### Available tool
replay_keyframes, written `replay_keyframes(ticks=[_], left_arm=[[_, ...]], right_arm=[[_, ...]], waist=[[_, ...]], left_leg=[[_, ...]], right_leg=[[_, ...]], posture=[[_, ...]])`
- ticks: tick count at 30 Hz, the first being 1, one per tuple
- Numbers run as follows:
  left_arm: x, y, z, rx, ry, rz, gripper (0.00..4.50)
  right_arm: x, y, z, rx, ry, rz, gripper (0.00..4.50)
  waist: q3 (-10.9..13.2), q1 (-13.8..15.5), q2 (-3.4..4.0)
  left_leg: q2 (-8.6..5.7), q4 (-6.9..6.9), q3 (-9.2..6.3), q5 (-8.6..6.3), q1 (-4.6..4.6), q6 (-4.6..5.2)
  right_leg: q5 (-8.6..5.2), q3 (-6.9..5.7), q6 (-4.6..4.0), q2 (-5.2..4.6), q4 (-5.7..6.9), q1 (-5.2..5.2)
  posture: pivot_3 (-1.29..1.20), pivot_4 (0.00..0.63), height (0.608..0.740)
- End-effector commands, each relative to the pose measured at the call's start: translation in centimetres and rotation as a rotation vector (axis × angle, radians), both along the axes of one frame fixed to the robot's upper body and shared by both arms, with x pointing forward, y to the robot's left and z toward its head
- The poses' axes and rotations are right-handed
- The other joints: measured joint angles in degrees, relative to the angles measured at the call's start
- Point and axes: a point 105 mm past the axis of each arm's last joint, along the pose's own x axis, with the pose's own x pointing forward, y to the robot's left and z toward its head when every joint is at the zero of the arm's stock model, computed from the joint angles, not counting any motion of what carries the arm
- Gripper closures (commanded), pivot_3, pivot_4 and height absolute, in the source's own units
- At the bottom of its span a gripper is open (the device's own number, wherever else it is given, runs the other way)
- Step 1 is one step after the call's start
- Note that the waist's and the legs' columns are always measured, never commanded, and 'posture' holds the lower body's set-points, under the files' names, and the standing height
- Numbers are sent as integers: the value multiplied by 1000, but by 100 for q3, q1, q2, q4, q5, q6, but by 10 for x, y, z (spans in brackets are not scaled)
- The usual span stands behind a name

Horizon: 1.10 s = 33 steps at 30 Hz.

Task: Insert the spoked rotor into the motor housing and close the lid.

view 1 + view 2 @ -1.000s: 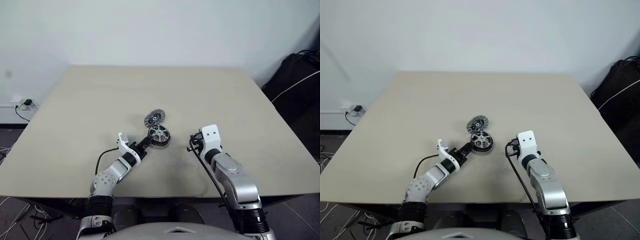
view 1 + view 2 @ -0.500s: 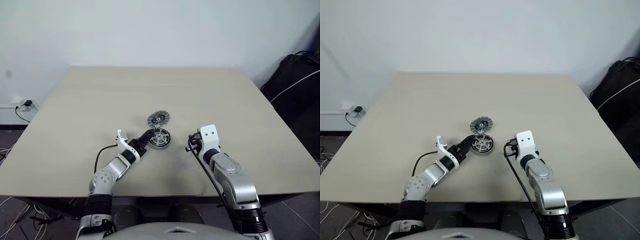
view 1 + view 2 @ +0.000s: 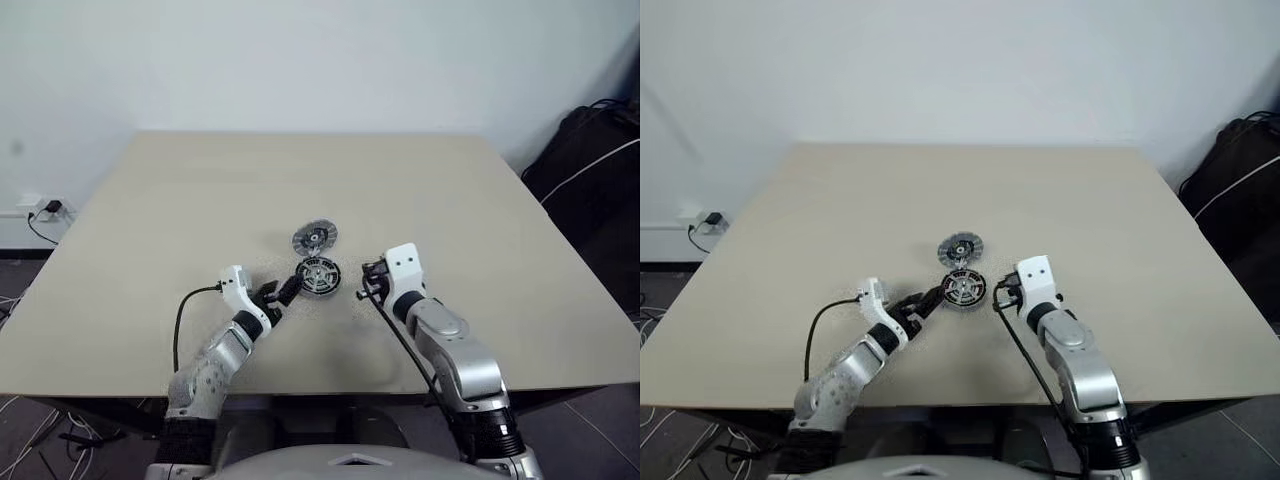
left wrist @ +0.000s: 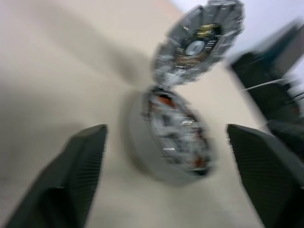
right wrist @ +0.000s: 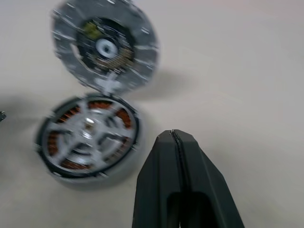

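Motor housing (image 5: 88,140): round dark-rimmed puck lying flat near the middle of the tabletop (image 3: 150,220), somewhat toward its near edge, copper windings visible through the cut-outs. Spoked rotor (image 5: 90,128): silver spoked disc seated in the housing's open top. Lid (image 5: 105,47): round silver-grey disc with a dark inner face and pale centre, lying open just beyond the housing on the far side, joined to its rim at a small tab. Left gripper (image 3: 282,291): at the housing's left side, just beside it, fingers (image 4: 61,190) spread wide with the housing between them in the left wrist view, holding nothing. Right gripper (image 5: 180,142): just to the right of the housing, apart from it, fingers pressed together, empty. Black bag (image 3: 590,170): on the floor beyond the tabletop's right edge.
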Motion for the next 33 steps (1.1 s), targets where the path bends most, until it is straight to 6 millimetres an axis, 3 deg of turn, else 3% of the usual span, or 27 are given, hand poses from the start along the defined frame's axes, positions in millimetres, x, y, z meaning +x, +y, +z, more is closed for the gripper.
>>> replay_keyframes(ticks=[1,7,10,22,25,29,33], left_arm=[[-1,6,9,175,-136,-12,1648],[-12,14,6,343,-239,-56,3665],[-16,16,5,424,-289,-82,4469],[-22,13,4,464,-307,-92,4469],[-22,12,7,460,-323,-94,4469],[-23,10,8,461,-330,-99,4469],[-22,8,9,454,-334,-106,4500]], right_arm=[[8,21,9,22,-40,69,4500],[16,45,-1,9,-19,155,4500],[21,52,-5,11,-8,178,4500],[30,59,-31,-40,76,228,4500],[29,61,-20,-49,47,284,4500],[22,65,4,-128,-15,483,4500],[11,62,17,-265,-40,678,3636]], waist=[[6,11,8],[20,22,29],[25,16,37],[34,-4,52],[34,-10,52],[38,-7,56],[39,-1,57]], left_leg=[[0,0,0,0,0,0],[-3,-7,2,-3,-3,4],[-3,-7,6,-4,-5,6],[-2,-8,8,-4,-3,6],[-2,-7,9,-4,-2,6],[-3,-4,9,-7,-3,11],[-2,2,9,-19,-3,33]], right_leg=[[0,0,0,-2,0,0],[0,-2,0,-9,-4,-6],[0,-3,0,-11,-4,-10],[0,-9,0,-11,-1,-8],[0,-9,0,-11,-1,-7],[1,-9,2,-14,-2,-7],[1,-14,3,-16,-2,-7]], posture=[[0,0,740],[0,0,740],[0,0,740],[0,0,740],[0,0,740],[0,0,740],[0,0,740]])
